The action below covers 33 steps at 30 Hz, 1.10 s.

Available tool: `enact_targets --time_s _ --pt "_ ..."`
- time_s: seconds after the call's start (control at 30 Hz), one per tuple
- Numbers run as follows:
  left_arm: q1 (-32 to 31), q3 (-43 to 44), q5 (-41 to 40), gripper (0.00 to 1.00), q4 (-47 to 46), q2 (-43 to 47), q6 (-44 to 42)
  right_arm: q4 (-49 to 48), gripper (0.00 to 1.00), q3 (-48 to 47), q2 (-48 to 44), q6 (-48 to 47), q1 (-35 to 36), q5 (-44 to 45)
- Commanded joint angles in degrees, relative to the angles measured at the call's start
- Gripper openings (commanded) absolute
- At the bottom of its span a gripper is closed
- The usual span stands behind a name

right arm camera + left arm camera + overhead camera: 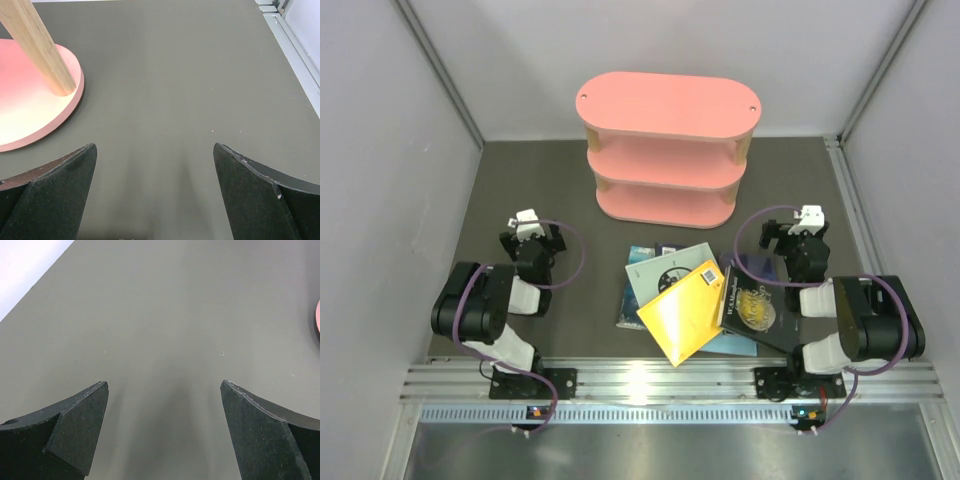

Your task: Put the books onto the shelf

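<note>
Both grippers are wide open, and they hold nothing. The left gripper (165, 385) points nearly level just above the dark grey table (570, 190). Only bare table shows between its two black fingers (80, 425). The right gripper (155, 146) is the same, with bare table in the gap. Both arms are folded up near their bases, one on each side of the books.

The books (705, 298) lie in a messy pile on the table, between the two arms and close to the near edge. A yellow book (685, 318) sits on top, turned like a diamond. A black book (755, 305) with a gold picture on it lies just beside it on the right, close to the right arm. A pale book (660, 272) with a dark round swirl pokes out from under the yellow one at the back. Some darker books peek out at the edges, but I cannot tell them apart well.

The shelf (665, 150) is pink and has three boards. It stands at the back of the table, near the pile but not touching it. In the right wrist view, its bottom board (30, 110) and one wooden post (40, 50) show on the left, near the right gripper but apart from it.
</note>
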<state>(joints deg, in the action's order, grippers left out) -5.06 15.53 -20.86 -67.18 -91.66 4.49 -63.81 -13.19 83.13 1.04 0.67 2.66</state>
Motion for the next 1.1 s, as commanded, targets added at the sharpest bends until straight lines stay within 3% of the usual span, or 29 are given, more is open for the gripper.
enact_targets --time_s 0.0,0.1,0.27,0.33,0.37,0.47,0.5,0.53,0.6,0.63,0.67,0.7,0.73,0.77,0.8,0.83,0.9,0.97,1.0,1.07 --pt "-0.04 0.29 -0.06 0.99 -1.55 0.69 -0.45 -2.37 1.00 -1.66 -0.08 -0.60 -0.23 -0.72" --pt "-0.04 0.38 -0.06 0.99 -1.55 0.69 -0.54 0.78 1.00 -2.63 -1.48 -0.60 0.83 4.81" --pt "-0.04 0.38 -0.06 0.99 -1.47 0.69 -0.45 15.36 1.00 -6.75 -14.20 -0.16 1.53 7.80" --pt "-0.04 0.20 -0.06 0.99 -1.73 0.69 -0.54 25.45 1.00 -10.42 -20.95 3.51 1.53 10.25" --pt "-0.12 -0.14 0.29 0.99 -2.86 1.13 -0.88 35.24 1.00 -14.28 -25.52 5.88 1.62 11.40" --pt "-0.48 -0.50 -0.31 0.99 -0.08 4.72 -1.68 49.79 1.00 -20.98 -31.26 8.10 2.41 16.76" --pt "-1.09 0.72 -3.80 0.99 3.33 7.17 -1.16 53.49 1.00 -22.91 -33.02 8.02 2.76 17.55" --pt "-1.09 2.21 -4.97 0.99 16.16 13.28 1.89 59.79 1.00 -26.06 -36.25 7.84 3.20 18.78" --pt "-1.01 9.47 -5.59 0.99 31.93 19.73 7.35 63.62 1.00 -28.28 -39.78 7.58 4.25 19.84" --pt "-1.00 12.39 -4.46 0.99 46.03 24.90 11.38 68.07 1.00 -30.03 -43.89 9.75 4.26 18.28" --pt "-1.09 15.38 -2.80 0.99 53.83 27.30 14.46 69.94 1.00 -30.83 -46.20 12.30 4.34 16.35" --pt "-1.01 19.41 0.35 0.99 57.65 29.67 16.75 70.92 1.00 -31.19 -48.57 14.41 4.34 13.02" --pt "-1.00 19.62 9.26 0.99 58.73 33.61 18.00 73.28 1.00 -31.19 -53.12 17.21 4.26 7.07" --pt "-1.00 19.28 13.70 0.99 57.61 35.39 19.75 72.78 1.00 -29.80 -55.34 20.81 4.34 6.58" --pt "-1.00 17.62 15.57 0.99 57.25 38.02 23.42 72.43 1.00 -26.57 -57.27 29.63 4.34 6.57" --pt "-1.00 16.56 16.81 0.99 56.38 39.09 30.24 72.51 1.00 -25.49 -59.56 32.07 4.26 5.44" --pt "-0.92 17.15 18.83 0.99 59.41 41.54 32.50 71.02 1.00 -24.69 -58.97 34.20 4.26 -8.32" --pt "-0.92 19.44 20.60 0.97 63.99 43.05 32.68 78.55 1.00 -28.19 -53.36 35.27 5.30 -16.61" --pt "-1.00 21.45 20.16 0.95 69.76 44.71 33.30 82.32 1.00 -29.95 -51.42 33.69 6.62 -16.89" --pt "-1.01 22.52 19.81 0.94 73.22 46.47 33.30 92.96 1.00 -34.78 -48.86 28.95 13.87 -7.36"
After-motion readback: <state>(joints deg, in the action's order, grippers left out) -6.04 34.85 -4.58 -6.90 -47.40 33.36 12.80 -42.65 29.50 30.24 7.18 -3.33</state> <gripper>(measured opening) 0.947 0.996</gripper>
